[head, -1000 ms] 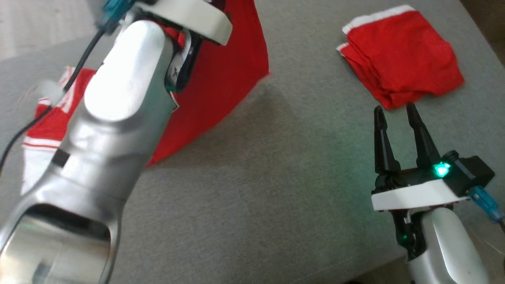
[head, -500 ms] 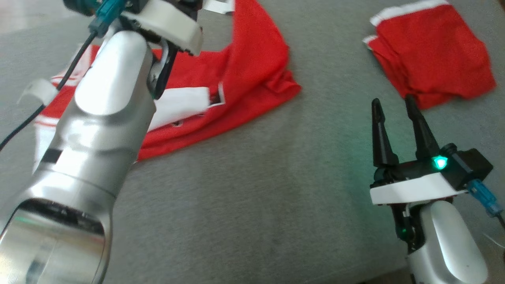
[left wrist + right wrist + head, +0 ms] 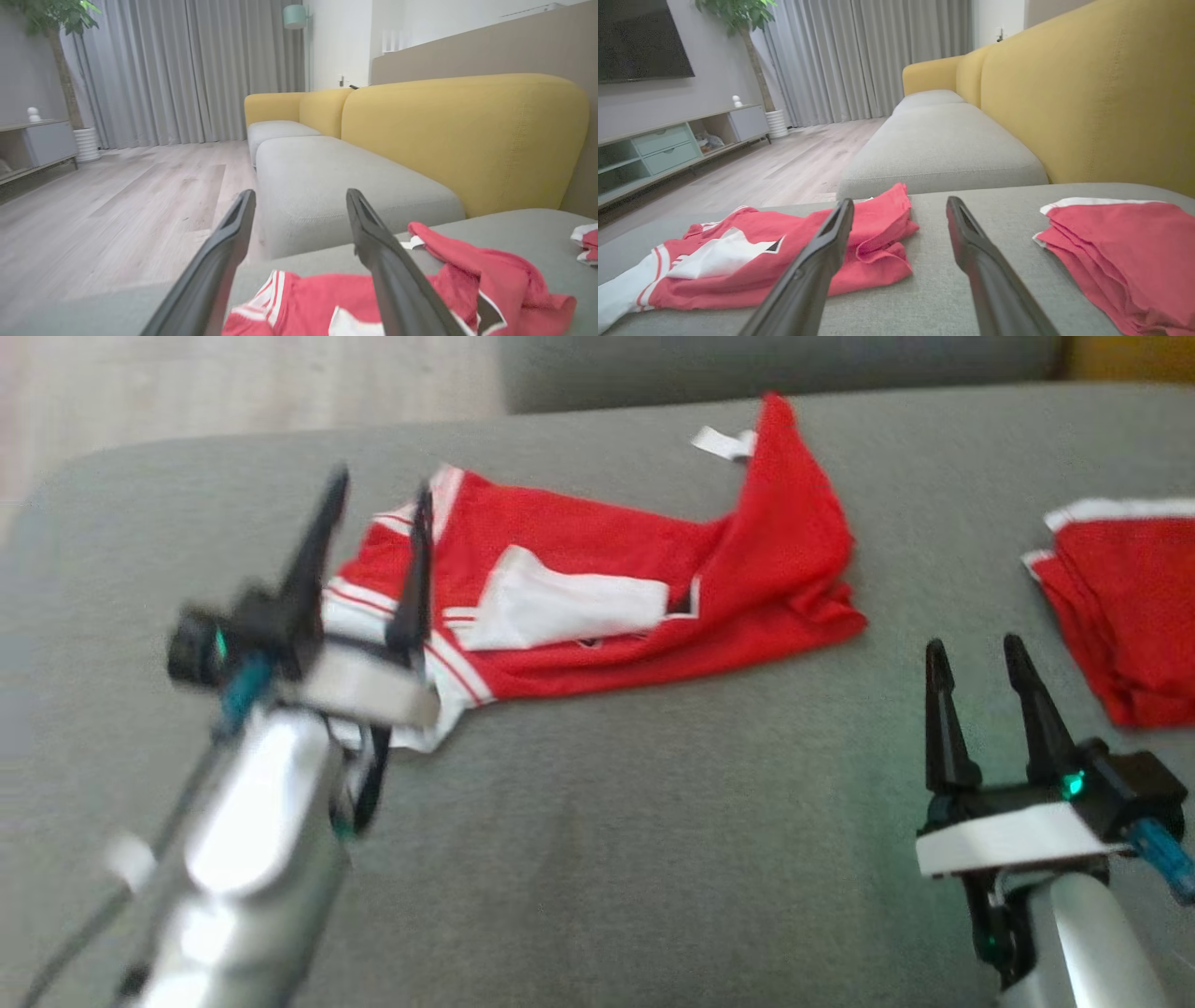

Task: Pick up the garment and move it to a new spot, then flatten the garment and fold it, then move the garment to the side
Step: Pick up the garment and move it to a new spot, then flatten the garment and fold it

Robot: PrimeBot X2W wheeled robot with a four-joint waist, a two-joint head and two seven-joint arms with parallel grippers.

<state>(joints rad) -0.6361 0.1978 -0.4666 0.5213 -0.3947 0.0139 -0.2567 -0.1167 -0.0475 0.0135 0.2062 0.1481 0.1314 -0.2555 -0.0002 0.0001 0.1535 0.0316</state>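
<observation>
While left gripper [image 3: 381, 487] and right gripper [image 3: 973, 646] gape empty, the garment [image 3: 579, 534] stretches crosswise, striped end leftward.

No readable text on the garment [image 3: 607, 607]

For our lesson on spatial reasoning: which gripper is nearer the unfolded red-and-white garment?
Left. The left gripper is at the garment's striped end; the right gripper stands apart, beyond its other end, over bare cushion.
</observation>
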